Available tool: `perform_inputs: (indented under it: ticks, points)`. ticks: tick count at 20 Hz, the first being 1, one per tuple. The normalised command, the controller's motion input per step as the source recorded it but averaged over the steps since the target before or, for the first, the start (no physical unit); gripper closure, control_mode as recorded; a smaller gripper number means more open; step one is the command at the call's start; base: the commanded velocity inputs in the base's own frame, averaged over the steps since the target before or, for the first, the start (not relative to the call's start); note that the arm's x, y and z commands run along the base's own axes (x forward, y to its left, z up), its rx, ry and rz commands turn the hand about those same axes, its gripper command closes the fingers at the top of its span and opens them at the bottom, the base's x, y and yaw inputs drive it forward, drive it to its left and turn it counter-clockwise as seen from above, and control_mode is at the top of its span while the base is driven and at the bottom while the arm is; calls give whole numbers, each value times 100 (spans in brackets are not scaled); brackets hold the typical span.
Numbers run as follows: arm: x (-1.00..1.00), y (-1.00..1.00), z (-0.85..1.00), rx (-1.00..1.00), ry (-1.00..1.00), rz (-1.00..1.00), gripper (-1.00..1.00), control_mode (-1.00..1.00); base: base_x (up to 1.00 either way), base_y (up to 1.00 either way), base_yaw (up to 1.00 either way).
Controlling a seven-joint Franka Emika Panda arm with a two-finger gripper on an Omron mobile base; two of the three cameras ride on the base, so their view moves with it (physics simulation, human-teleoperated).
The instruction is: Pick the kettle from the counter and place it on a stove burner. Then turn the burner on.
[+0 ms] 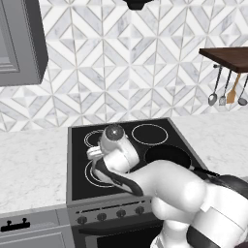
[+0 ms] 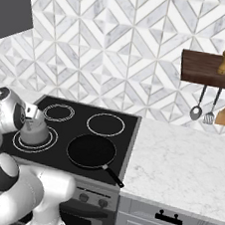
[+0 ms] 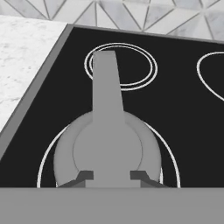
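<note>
Since your claw (image 3: 111,176) sits right over the kettle (image 3: 107,151), start there: in the hand view the two dark fingertips stand on either side of the arched handle, narrowly parted and seemingly touching it, so you appear to have the handle pinched (whether the grip is firm you cannot tell from here). The handle's long axis runs straight away from the claw, toward the smaller double-ring circle (image 3: 121,65) at the back of the cooktop.

Directly below the claw, the kettle stands inside the stove burner (image 3: 170,151), the largest double ring at the front left of the black glass; the right base view shows the kettle (image 2: 34,130) upright within that ring (image 2: 47,143), probably resting on the glass. So the placing looks done or nearly so, and your next concern is letting go and reaching the knobs (image 1: 110,213) on the stove front, below and toward you.

Beside the kettle, the black frying pan (image 2: 91,151) occupies the front right burner with nothing in it, handle pointing toward the marble counter (image 2: 188,164).
</note>
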Motion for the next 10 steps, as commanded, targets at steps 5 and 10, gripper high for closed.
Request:
perform_inputs:
  ticks: [5, 10]
  points:
    - [16, 0, -31, 0, 0, 0, 100, -100, 0, 0, 0]
    - [4, 0, -42, 0, 0, 0, 100, -100, 0, 0, 0]
